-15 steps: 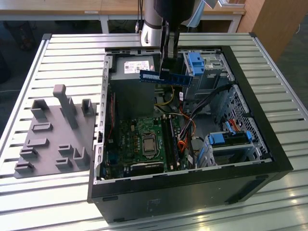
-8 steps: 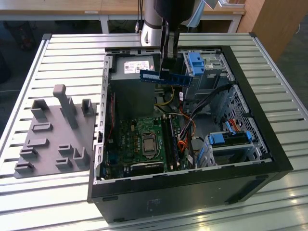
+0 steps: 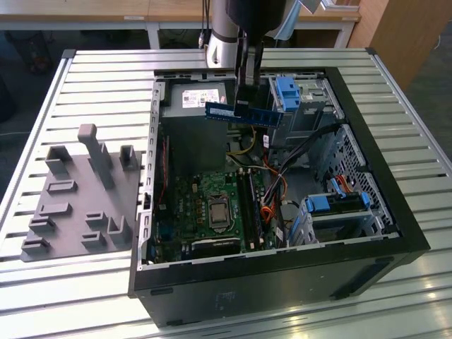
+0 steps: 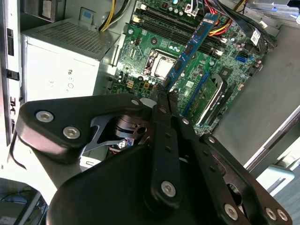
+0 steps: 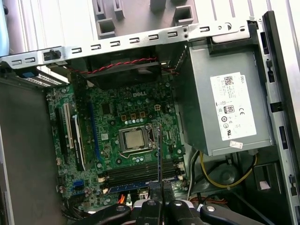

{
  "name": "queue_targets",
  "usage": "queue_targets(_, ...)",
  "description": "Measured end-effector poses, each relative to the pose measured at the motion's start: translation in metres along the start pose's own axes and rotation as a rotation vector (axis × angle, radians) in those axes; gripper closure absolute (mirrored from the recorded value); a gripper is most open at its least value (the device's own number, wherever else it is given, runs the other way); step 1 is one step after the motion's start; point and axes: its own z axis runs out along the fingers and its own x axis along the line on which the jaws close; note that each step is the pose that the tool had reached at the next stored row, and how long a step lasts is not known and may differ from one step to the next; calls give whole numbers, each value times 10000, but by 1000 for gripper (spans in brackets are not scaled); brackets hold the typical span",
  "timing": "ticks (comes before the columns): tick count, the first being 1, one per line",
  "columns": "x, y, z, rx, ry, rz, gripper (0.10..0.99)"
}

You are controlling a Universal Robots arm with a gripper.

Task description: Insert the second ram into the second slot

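Computer case (image 3: 268, 286), side open: one, lying on the slatted tabletop (image 3: 92, 78).
Motherboard (image 3: 191, 205), green: one, on the case floor.
Processor socket (image 3: 216, 210): one, mid-board.
Power supply (image 5: 225, 103), grey box: one, in a case corner.
Blue drive-bay tabs (image 3: 286, 92): two, along the case side at the exterior view's right.
Grey fixture plate (image 3: 70, 205): one, by the tabletop edge at the exterior view's left.
Gripper (image 3: 245, 106): one.
Second ram (image 3: 219, 111), blue stick: one, pinched in the gripper above the case.
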Motion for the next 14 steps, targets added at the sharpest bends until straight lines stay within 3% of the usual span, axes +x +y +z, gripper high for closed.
queue_targets(14, 0, 0, 0, 2, -7, 195, 957)
